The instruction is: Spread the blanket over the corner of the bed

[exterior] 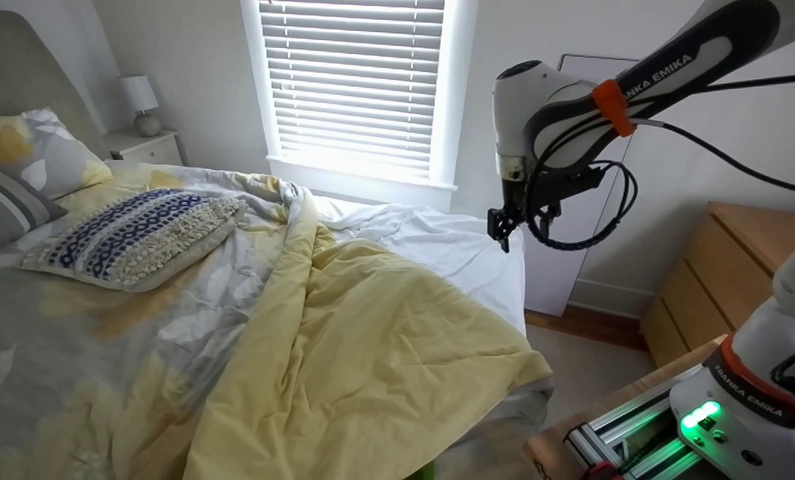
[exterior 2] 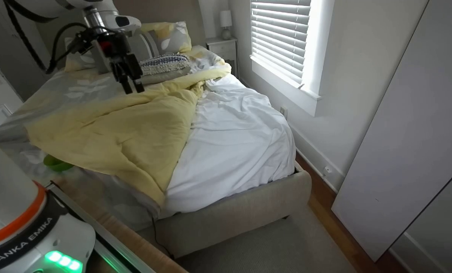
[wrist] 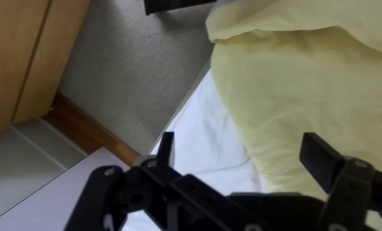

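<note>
The blanket (exterior: 397,333) lies on the bed with a large part folded back, plain yellow side up; its other side is grey and yellow floral. It also shows in an exterior view (exterior 2: 135,129) and in the wrist view (wrist: 306,89). A white sheet (exterior 2: 241,140) is bare over the bed corner on the window side; the grey bed frame (exterior 2: 241,223) shows below it. My gripper (exterior: 528,228) is above the bed, apart from the blanket. It also shows in an exterior view (exterior 2: 134,91). In the wrist view the fingers (wrist: 237,141) are wide apart with nothing between them.
A patterned cushion (exterior: 137,237) lies on the bed. A green object (exterior 2: 57,163) is partly under the blanket's edge near the robot base (exterior: 737,393). A wooden dresser (exterior: 711,280), a pale leaning panel (exterior 2: 411,125) and a window (exterior: 354,87) stand around the bed.
</note>
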{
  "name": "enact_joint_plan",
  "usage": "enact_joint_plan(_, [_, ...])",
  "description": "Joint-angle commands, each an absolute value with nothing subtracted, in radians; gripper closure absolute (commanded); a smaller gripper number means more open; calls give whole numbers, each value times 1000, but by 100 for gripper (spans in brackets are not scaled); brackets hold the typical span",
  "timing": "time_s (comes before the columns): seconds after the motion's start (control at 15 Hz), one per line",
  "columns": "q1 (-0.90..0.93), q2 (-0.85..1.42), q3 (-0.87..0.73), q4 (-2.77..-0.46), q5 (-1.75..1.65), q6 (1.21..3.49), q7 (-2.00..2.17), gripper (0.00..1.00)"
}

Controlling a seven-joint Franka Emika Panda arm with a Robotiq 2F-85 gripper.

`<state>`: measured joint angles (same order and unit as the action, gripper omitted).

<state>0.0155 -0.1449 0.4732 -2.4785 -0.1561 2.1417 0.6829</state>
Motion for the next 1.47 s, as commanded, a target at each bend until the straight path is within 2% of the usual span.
enact_joint_plan(0.0, [133,-47,389,-2444,-6,2268,609,0])
enact_joint_plan(0.67, [175,-64,340,-2459,-29,2272,622,0])
enact_joint_plan(1.4, [359,221,389,-2328,111,2273,711,0])
